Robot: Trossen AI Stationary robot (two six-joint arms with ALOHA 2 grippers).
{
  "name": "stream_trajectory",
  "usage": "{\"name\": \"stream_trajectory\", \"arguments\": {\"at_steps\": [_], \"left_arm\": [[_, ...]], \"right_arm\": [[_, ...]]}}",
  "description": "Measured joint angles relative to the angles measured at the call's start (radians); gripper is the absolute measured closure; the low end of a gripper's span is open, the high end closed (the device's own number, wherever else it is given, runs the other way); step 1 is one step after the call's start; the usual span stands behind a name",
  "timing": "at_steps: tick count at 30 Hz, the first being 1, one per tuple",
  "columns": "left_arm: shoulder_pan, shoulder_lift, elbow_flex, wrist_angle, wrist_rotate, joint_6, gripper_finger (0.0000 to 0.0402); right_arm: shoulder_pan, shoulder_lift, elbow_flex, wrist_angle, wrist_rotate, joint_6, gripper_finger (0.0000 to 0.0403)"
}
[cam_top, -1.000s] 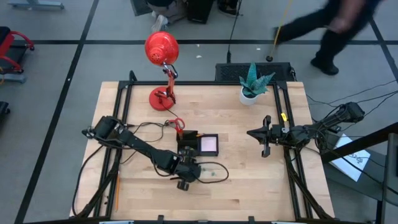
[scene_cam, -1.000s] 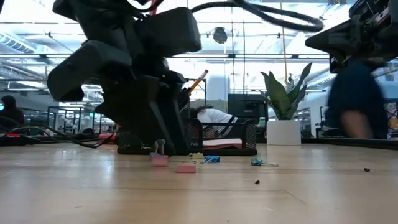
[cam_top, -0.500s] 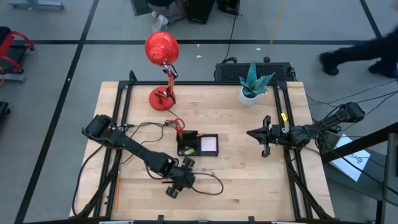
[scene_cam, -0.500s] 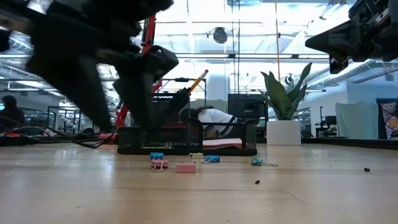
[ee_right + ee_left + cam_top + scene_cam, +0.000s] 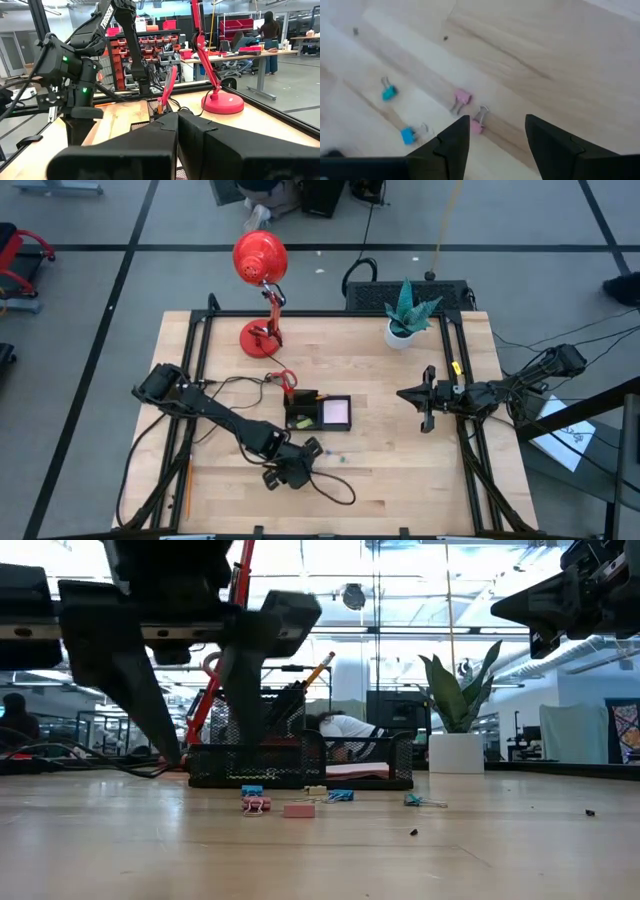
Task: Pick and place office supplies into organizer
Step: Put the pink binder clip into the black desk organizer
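The left gripper [image 5: 495, 132] hovers half open above two small pink binder clips [image 5: 461, 98] on the wooden counter [image 5: 560, 45]; the right gripper [image 5: 428, 412], fingers closed, waits well apart.

Small clips [image 5: 256, 802] on the table [image 5: 400, 480] just before the organizer [image 5: 318, 412], lamp [image 5: 262, 335] and plant pot [image 5: 403, 332] behind.
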Motion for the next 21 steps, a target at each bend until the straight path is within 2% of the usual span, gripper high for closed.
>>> {"name": "stream_trajectory", "arguments": {"at_steps": [6, 11, 21], "left_arm": [[0.015, 0.018, 0.0, 0.025, 0.067, 0.22, 0.0204], [0.048, 0.024, 0.003, 0.083, 0.092, 0.249, 0.0204], [0.104, 0.042, 0.067, -0.076, 0.17, 0.302, 0.0204]], "right_arm": [[0.0, 0.0, 0.0, 0.0, 0.0, 0.0, 0.0403], [0.0, 0.0, 0.0, 0.002, 0.003, 0.0, 0.0403], [0.0, 0.0, 0.0, 0.007, 0.003, 0.0, 0.0403]]}}
